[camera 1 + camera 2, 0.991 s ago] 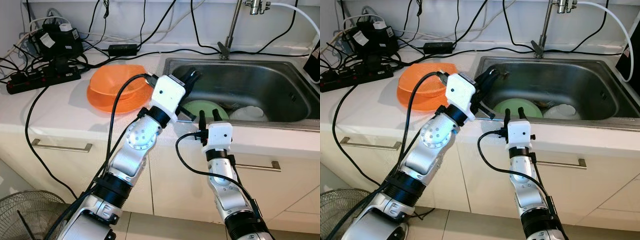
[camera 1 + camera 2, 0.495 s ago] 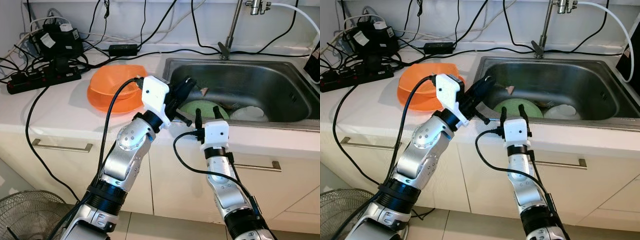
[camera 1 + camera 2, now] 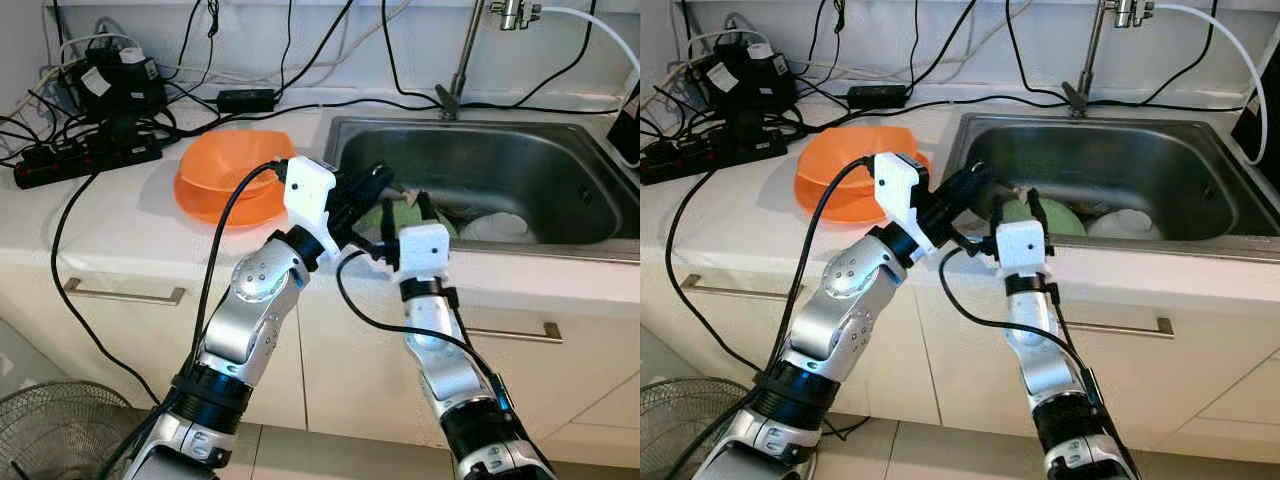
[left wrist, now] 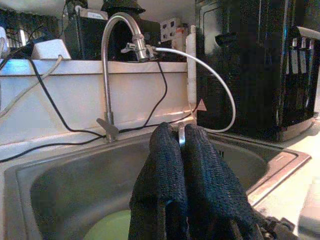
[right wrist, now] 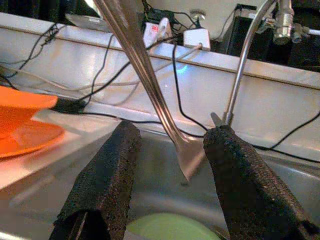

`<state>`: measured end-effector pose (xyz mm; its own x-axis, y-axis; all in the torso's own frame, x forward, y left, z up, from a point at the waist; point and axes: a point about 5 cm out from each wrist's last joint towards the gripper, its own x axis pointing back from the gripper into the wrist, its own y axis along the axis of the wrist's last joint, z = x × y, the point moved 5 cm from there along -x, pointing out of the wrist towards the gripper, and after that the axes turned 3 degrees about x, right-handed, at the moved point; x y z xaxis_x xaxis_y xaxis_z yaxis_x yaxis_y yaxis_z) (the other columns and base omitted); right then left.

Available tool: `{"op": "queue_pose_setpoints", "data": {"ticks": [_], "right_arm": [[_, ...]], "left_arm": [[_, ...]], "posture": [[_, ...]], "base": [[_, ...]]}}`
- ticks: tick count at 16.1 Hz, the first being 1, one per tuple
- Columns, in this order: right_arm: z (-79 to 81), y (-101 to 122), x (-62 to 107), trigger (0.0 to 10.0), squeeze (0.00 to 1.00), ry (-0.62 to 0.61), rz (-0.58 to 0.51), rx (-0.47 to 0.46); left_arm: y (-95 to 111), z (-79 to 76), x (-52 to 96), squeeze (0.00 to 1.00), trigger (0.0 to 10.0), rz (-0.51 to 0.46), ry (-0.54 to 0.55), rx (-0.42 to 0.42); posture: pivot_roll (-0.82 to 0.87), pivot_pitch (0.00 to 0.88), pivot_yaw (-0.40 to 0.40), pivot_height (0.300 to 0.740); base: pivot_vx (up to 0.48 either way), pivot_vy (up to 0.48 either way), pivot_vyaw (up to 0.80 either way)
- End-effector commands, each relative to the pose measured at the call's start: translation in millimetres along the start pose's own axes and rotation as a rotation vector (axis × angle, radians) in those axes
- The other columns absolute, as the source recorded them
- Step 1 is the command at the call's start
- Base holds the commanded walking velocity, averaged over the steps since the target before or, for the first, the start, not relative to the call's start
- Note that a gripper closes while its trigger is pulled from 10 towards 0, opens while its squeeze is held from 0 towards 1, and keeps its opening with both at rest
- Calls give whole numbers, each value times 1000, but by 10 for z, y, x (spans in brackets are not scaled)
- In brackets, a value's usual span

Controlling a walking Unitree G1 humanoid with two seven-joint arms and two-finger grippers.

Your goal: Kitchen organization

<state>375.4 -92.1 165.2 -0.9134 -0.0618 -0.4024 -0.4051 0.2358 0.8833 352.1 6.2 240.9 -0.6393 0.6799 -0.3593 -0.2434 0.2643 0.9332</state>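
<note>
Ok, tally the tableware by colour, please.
Orange: 2, orange bowl on orange plate, on the counter
Green: 1, green plate in the sink
White: 1, white dish in the sink
Silver: 2, one utensil in the left gripper, one in the sink
Total: 6

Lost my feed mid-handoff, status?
Left gripper shut on metal utensil. Right gripper open around its handle end, over sink. Green plate below; nothing blocking.

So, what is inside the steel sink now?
Inside the sink lie a green plate, a white dish and a silver utensil. The right gripper covers part of the plate, and what lies under both dishes is hidden.
</note>
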Motion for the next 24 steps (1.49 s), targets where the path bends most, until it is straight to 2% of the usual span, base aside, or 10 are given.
{"op": "queue_pose_setpoints", "data": {"ticks": [1, 6, 8, 21, 22, 24], "right_arm": [[37, 40, -43, 10000, 0, 8, -11, 0], [56, 76, -88, 10000, 0, 9, -22, -2], [62, 79, -99, 10000, 0, 8, -22, -2], [152, 9, -117, 10000, 0, 41, 11, -2], [153, 6, -119, 7529, 0, 42, 11, 0], [156, 6, -122, 4000, 0, 44, 10, 0]], "left_arm": [[46, 3, 21, 0, 10000, -10, -6, 2], [-13, -25, 41, 0, 10000, 27, -27, 4], [-76, -90, 58, 0, 10000, 67, -70, -7], [-77, -167, 80, 0, 10000, 88, -122, 1], [-90, -172, 85, 0, 10000, 94, -128, 1], [-105, -175, 90, 0, 10000, 100, -131, 1]], "posture": [[75, 1, 66, 740], [76, 6, 68, 740], [79, 5, 68, 740], [89, 7, 65, 740], [92, 6, 64, 740], [91, 6, 64, 740]], "base": [[0, 0, 0], [0, 0, 0], [0, 0, 0], [0, 0, 0], [0, 0, 0], [0, 0, 0]]}}
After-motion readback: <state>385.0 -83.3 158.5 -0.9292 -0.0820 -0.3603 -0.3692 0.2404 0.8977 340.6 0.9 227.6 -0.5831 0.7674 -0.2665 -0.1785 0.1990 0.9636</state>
